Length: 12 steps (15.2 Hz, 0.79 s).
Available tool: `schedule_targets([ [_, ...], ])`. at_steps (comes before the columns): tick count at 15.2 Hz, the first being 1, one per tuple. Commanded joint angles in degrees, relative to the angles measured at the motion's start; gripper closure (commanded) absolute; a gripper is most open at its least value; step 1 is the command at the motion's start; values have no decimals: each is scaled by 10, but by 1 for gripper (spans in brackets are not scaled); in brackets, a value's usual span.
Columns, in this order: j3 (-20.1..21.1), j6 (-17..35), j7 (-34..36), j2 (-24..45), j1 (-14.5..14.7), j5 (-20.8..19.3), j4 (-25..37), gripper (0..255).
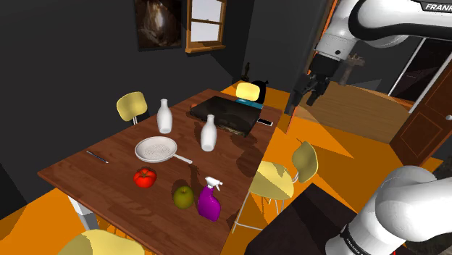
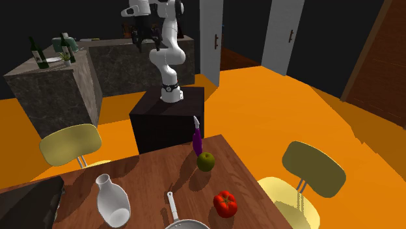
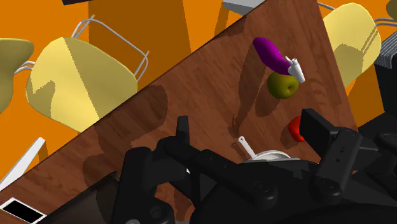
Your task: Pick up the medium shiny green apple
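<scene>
Spray bottle [image 1: 208,201] stands just beside the apple [image 1: 184,195] on the shoulder view's right. It is taller than the apple and blocks that side. Tomato [image 1: 145,177] sits near on the apple's left, with a bare wood gap between. Pan [image 1: 156,150] and white bottle [image 1: 208,133] are farther back, well apart from the apple. Air above the apple is open. Yellow chair [image 1: 274,180] crowds the table [image 1: 80,170] at its right edge. Dark tray [image 1: 224,114] lies flat at the far end. Gripper [image 1: 304,95] hangs high past the far right corner, open air below it.
</scene>
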Motion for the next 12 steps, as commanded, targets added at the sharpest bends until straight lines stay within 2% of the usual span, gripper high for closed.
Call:
schedule_targets([
  [1, 0, 0, 0, 0, 0, 0, 0, 0],
  [12, 96, 183, 111, 113, 22, 42, -69, 0],
])
